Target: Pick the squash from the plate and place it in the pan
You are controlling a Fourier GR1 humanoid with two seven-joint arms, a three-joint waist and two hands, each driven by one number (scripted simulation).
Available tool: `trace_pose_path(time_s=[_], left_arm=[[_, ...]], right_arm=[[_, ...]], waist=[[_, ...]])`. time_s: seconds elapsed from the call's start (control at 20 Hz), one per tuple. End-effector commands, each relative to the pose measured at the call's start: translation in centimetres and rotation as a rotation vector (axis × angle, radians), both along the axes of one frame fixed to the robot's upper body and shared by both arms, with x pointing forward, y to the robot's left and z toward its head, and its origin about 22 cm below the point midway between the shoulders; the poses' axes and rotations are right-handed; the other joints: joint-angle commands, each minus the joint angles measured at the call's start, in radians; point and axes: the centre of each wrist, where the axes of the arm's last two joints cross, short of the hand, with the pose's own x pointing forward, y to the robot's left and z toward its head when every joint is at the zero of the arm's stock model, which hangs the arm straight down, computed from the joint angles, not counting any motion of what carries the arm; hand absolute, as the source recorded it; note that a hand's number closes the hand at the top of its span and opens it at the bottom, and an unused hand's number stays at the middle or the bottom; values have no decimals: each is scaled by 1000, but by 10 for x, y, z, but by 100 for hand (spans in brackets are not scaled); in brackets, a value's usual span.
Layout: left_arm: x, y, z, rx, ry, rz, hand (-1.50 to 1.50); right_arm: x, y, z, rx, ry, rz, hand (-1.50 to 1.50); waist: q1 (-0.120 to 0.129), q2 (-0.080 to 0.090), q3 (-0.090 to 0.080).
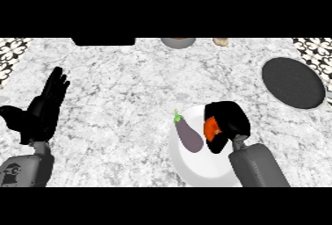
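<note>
A white plate [194, 169] lies at the lower middle of the counter. On it lies a purple eggplant [189, 136] with a green stem. My right hand [228, 119] is over the plate's right part, fingers curled round an orange squash [211, 128], of which only a small patch shows. The dark round pan [293, 82] sits at the far right, apart from the hand. My left hand [42, 109] rests open at the left edge, fingers up.
At the counter's far edge stand a black object [103, 41], a grey bowl [178, 42] and a small tan item [220, 41]. Patterned tiles [13, 55] show at both upper corners.
</note>
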Motion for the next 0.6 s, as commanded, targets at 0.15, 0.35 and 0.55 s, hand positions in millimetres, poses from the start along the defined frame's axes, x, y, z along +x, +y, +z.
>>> trace_pose_path(time_s=[0.15,0.35,0.55], left_arm=[[3,-15,-2,-9,1,16,0],[1,-7,-2,-10,2,-16,0],[-1,-13,3,-16,-10,-20,0]], right_arm=[[-29,-1,75,158,-373,-137,150],[-41,-17,90,168,-465,-229,150],[-17,-60,101,260,-501,-319,150]], waist=[[-10,-2,1],[12,5,1],[22,9,1]])
